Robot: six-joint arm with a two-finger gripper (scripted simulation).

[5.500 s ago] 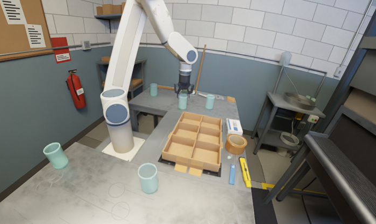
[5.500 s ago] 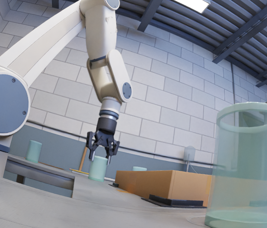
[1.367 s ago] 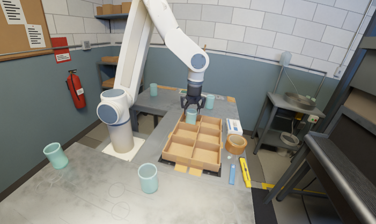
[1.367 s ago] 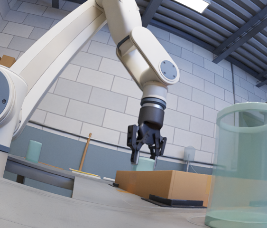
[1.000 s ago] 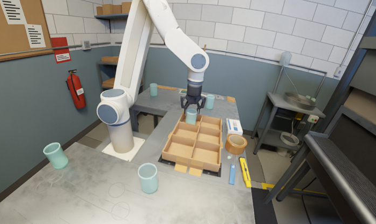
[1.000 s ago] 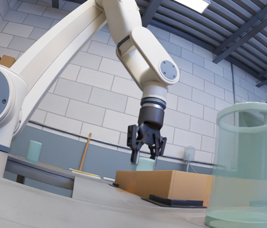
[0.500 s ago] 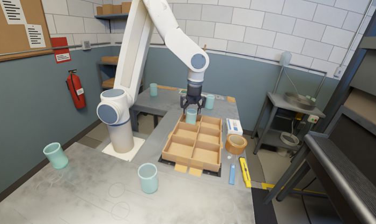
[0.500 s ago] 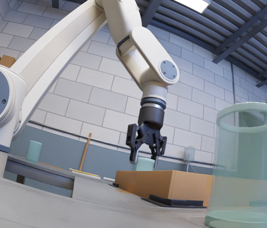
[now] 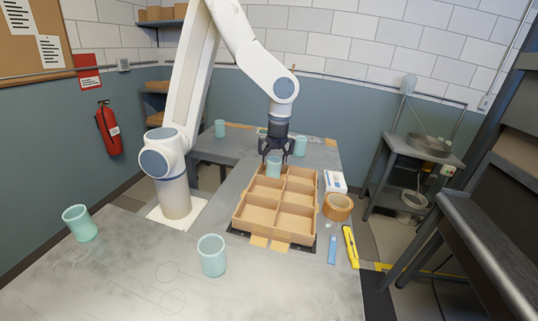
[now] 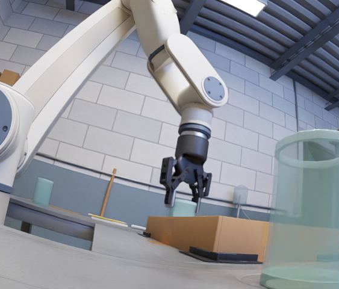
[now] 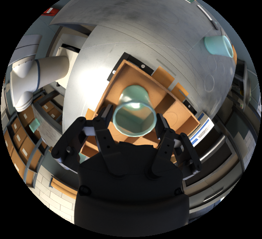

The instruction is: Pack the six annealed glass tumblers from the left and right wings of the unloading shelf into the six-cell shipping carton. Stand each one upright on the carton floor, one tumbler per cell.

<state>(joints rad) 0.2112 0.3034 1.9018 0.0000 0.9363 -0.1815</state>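
Note:
A pale green glass tumbler (image 9: pixel 273 166) (image 10: pixel 182 207) (image 11: pixel 135 111) stands upright in the far left corner cell of the six-cell carton (image 9: pixel 280 201) (image 10: pixel 208 235) (image 11: pixel 149 109), its rim rising above the carton wall. My gripper's fingers are down around the tumbler's rim. The other cells are empty. Two tumblers stand on the far wing, one at the left (image 9: pixel 219 128) (image 10: pixel 42 191) and one behind the gripper (image 9: pixel 300 145) (image 11: pixel 218 46). Two more stand on the near wing (image 9: pixel 79 222) (image 9: pixel 211 255) (image 10: pixel 311 211).
The carton's dividers and walls surround the tumbler. A tape roll (image 9: pixel 337 206), a white box (image 9: pixel 334 181), a blue marker (image 9: pixel 332 249) and a yellow knife (image 9: pixel 350 246) lie right of the carton. My arm's base (image 9: pixel 170 175) stands to its left.

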